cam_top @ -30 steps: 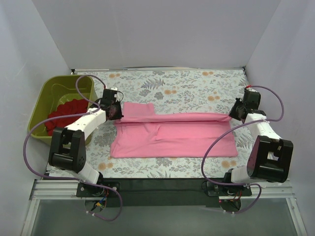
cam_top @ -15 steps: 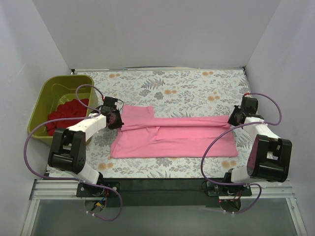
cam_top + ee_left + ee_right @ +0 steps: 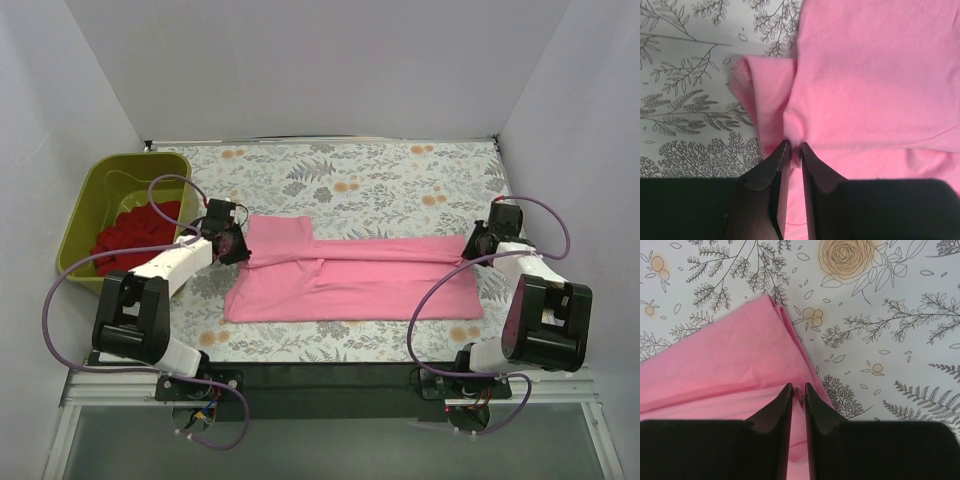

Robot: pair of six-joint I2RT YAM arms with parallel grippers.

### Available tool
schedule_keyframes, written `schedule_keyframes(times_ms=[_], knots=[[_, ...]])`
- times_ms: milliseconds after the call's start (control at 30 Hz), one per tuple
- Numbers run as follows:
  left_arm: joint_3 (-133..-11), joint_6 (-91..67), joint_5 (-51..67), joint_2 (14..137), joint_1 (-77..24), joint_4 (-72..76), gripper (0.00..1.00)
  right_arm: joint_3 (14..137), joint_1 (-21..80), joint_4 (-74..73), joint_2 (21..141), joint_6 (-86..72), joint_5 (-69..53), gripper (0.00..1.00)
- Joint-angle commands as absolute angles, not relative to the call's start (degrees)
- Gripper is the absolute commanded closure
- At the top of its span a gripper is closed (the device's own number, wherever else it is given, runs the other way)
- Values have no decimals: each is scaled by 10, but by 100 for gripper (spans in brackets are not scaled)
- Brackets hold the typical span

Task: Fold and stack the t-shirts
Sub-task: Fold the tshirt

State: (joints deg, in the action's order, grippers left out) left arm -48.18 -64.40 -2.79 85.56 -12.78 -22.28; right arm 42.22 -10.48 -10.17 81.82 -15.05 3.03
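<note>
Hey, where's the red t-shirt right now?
In the top view, the red t-shirt lies bunched inside the olive-green tub at the table's left side, just left of the left gripper.

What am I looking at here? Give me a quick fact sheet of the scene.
surface: floral-print table
pink t-shirt: laid out flat, partly folded along its far edge
red t-shirt: crumpled inside the olive-green tub, far left
left end effector: pinching the pink shirt's left end
right end effector: pinching its right end
</note>
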Motion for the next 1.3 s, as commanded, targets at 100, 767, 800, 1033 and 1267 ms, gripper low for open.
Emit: schedule_keyframes(times_ms=[100,767,800,1033,1267], knots=[[-462,-666,16,778,-127,-234,70,411,-98,-101,727,-163,-30,63],[-727,-586,-47,1059,-123,-206,31,640,203,47,965,-191,-227,58],[-743,-573,-47,1070,-121,-206,31,675,220,52,1003,-190,-234,58],[-773,-554,-47,1123,-113,-202,31,808,265,65,1142,-206,-279,57],[-772,-547,-25,1151,-112,-197,35,869,294,73,1243,-223,-292,57]])
